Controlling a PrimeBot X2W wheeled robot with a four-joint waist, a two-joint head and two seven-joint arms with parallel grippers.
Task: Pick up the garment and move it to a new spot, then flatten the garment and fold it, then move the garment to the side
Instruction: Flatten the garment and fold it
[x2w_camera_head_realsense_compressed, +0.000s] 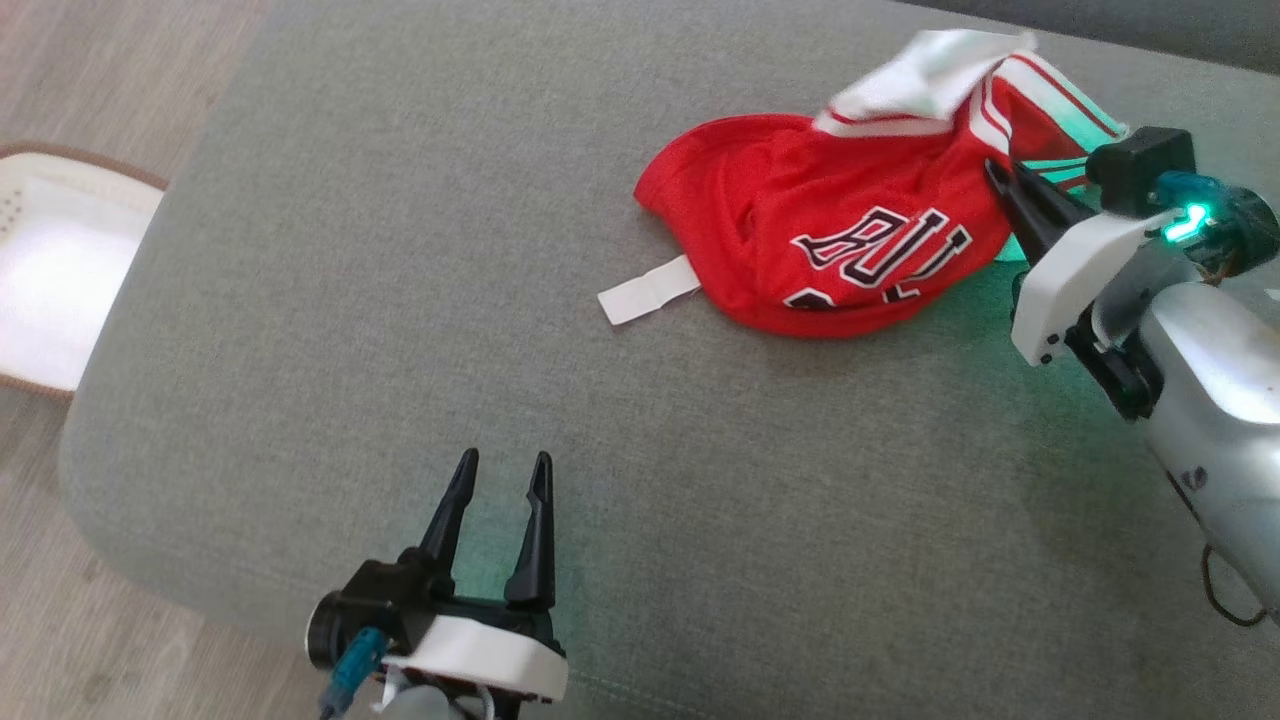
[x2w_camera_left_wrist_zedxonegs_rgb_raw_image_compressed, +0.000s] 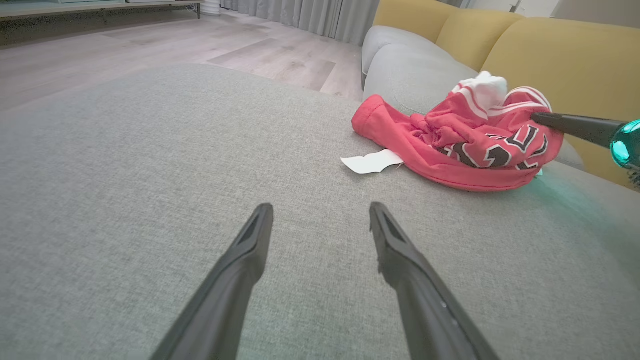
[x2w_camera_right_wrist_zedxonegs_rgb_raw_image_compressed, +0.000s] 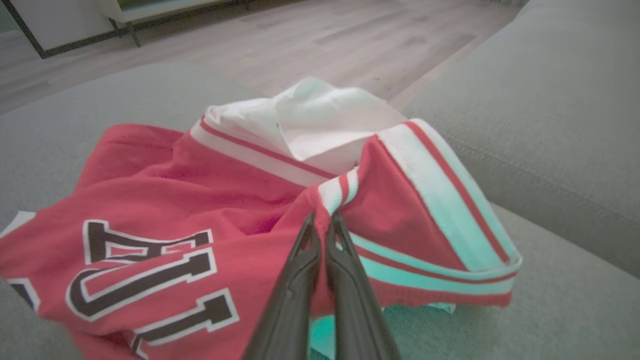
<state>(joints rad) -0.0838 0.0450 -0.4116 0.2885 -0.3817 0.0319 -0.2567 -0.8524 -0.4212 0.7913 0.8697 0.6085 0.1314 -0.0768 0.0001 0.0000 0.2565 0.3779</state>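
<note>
right claw (x2w_camera_right_wrist_zedxonegs_rgb_raw_image_compressed: 320, 222) pressed together, pinching bunched striped trim (x2w_camera_right_wrist_zedxonegs_rgb_raw_image_compressed: 340, 187) of jersey (x2w_camera_right_wrist_zedxonegs_rgb_raw_image_compressed: 175, 200). left claw (x2w_camera_head_realsense_compressed: 503, 460) spread, empty, over bare sofa cushion (x2w_camera_head_realsense_compressed: 350, 300), well apart from jersey. risk: grip looks shallow, only fold of trim between tips; on lift, cloth weight could pull it free. crumpled heap may drag or twist. jersey lies on cushion, far right side, bulk beyond and left of right claw's tips; paper tag (x2w_camera_head_realsense_compressed: 648, 290) at its hem.

Home living room, grey sofa seat (x2w_camera_head_realsense_compressed: 400, 350), yellow back cushions (x2w_camera_left_wrist_zedxonegs_rgb_raw_image_compressed: 550, 60), wood-plank floor (x2w_camera_left_wrist_zedxonegs_rgb_raw_image_compressed: 150, 45), long grey curtains (x2w_camera_left_wrist_zedxonegs_rgb_raw_image_compressed: 310, 15)
</note>
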